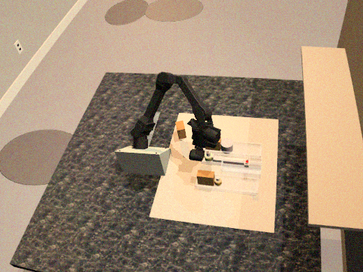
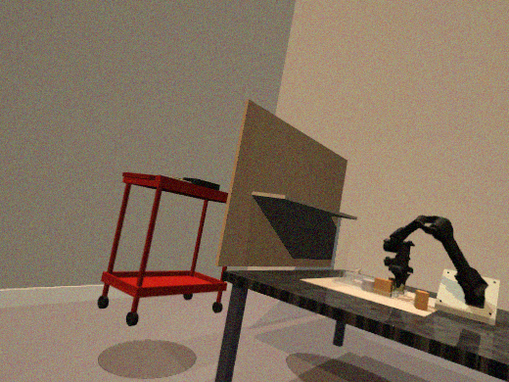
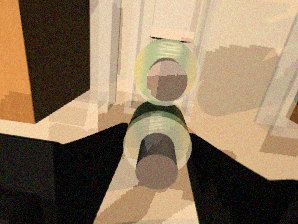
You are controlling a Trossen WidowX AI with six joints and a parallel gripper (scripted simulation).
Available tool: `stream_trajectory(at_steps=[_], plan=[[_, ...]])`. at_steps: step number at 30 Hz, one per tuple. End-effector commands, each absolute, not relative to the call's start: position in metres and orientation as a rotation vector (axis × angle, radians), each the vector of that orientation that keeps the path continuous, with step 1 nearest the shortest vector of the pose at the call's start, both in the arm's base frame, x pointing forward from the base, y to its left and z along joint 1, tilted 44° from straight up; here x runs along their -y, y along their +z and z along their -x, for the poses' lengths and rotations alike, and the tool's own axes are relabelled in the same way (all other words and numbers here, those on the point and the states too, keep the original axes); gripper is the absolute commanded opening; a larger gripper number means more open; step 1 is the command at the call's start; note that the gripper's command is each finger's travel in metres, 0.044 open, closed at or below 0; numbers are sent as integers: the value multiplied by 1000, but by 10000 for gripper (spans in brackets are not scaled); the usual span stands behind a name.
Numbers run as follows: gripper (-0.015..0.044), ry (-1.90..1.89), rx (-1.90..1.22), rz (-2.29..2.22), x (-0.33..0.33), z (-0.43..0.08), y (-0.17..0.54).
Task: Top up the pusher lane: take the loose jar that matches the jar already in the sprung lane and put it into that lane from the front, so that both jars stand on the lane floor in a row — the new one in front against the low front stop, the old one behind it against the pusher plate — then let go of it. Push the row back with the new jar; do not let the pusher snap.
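My gripper (image 1: 197, 155) (image 2: 400, 285) (image 3: 157, 134) points down at the front end of the sprung lane. It is shut on a greenish glass jar (image 3: 156, 167) with a dark grey lid. The black fingers hide this jar in the top view. The matching jar (image 1: 209, 156) (image 3: 166, 77) stands in the clear-walled lane, directly beyond the held jar. The two look close; whether they touch cannot be told. A pale plate edge (image 3: 172, 35) shows behind the lane jar. The pusher's red mark (image 1: 247, 161) is farther back. The low front stop is hidden.
An orange block (image 1: 205, 177) and a small yellowish jar (image 1: 218, 180) stand on one side of the lane. A wide grey-lidded jar (image 1: 227, 145) and another block stand on the other. A third orange block (image 1: 181, 130) (image 2: 421, 300) stands nearer the arm's base. Clear rack walls run alongside.
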State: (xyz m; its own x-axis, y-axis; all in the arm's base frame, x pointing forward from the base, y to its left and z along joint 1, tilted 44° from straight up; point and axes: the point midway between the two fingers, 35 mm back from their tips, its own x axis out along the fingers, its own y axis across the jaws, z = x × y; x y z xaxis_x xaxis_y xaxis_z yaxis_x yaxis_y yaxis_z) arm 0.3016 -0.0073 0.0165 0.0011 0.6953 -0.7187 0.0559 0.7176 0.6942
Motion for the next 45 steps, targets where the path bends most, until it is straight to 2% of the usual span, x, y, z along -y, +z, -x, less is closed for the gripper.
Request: stream_trajectory(at_steps=[1, 45], plan=[[0, 561, -1479, -639, 9, -311, 20], [0, 562, -1478, -638, 12, -330, 23]])
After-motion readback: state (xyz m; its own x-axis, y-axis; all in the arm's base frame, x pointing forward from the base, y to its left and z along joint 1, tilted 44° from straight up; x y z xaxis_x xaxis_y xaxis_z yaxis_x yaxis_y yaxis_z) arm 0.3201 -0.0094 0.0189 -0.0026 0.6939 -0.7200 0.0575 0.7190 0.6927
